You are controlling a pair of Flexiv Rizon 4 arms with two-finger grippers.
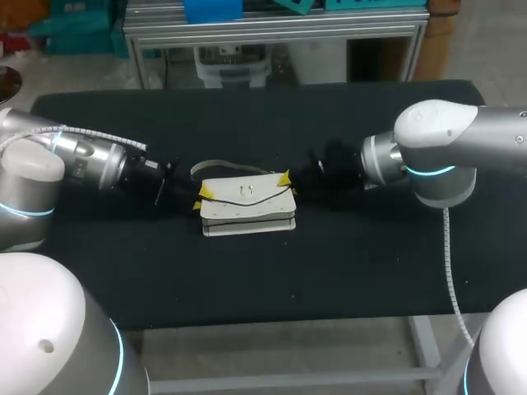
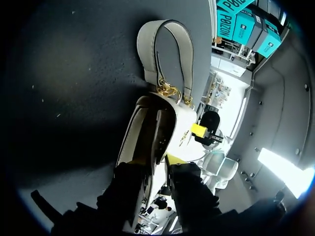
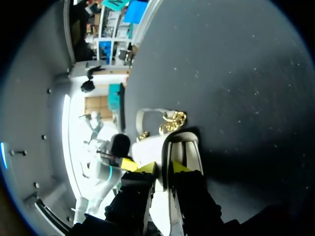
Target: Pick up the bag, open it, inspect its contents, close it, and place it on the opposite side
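Note:
A white handbag (image 1: 247,207) lies on the black table (image 1: 247,123) at its middle, with its pale strap (image 1: 218,167) curled behind it. My left gripper (image 1: 202,199) is at the bag's left end and my right gripper (image 1: 286,184) at its right end. In the left wrist view the yellow tips of the left gripper (image 2: 156,162) pinch the end wall of the bag (image 2: 174,123), with the strap (image 2: 167,34) and gold chain (image 2: 167,91) ahead. In the right wrist view the right gripper (image 3: 163,168) clamps the opposite edge of the bag (image 3: 147,150).
Bare black tabletop lies all around the bag. The table's front edge (image 1: 272,317) runs below it. Both arms lie low over the table, one on each side.

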